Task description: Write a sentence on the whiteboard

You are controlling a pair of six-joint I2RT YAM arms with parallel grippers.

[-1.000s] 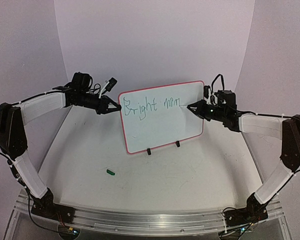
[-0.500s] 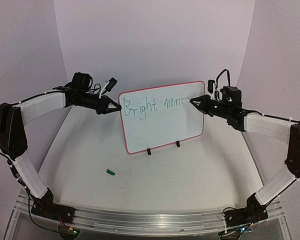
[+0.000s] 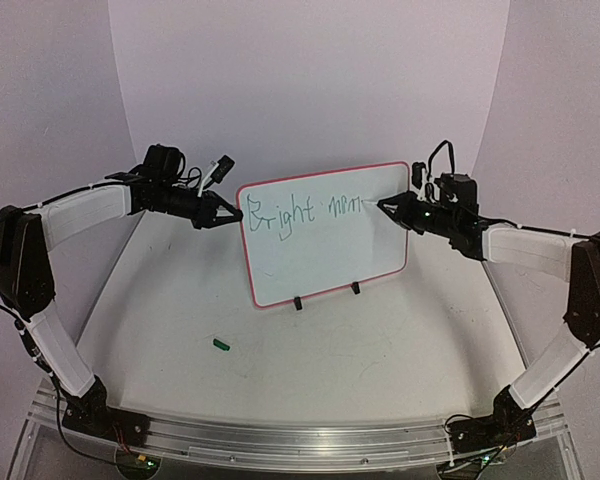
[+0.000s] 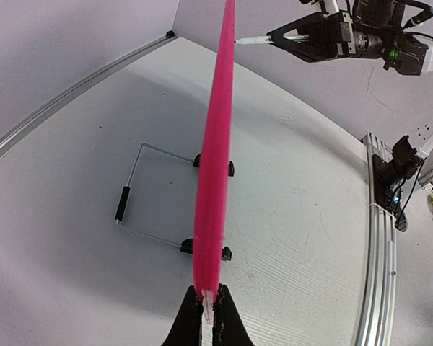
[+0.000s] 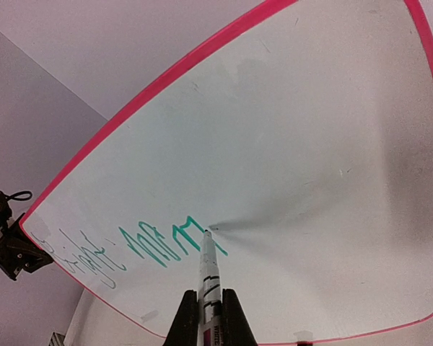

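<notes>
The whiteboard [image 3: 325, 240] stands upright at the centre of the top view. Along its upper part it reads "Bright" in dark ink, then green letters too unclear to read. The left gripper [image 3: 235, 214] is clamped on the board's left rim. The right gripper [image 3: 392, 208] is closed on a marker [image 5: 208, 274], whose tip touches the board just right of the green letters.
</notes>
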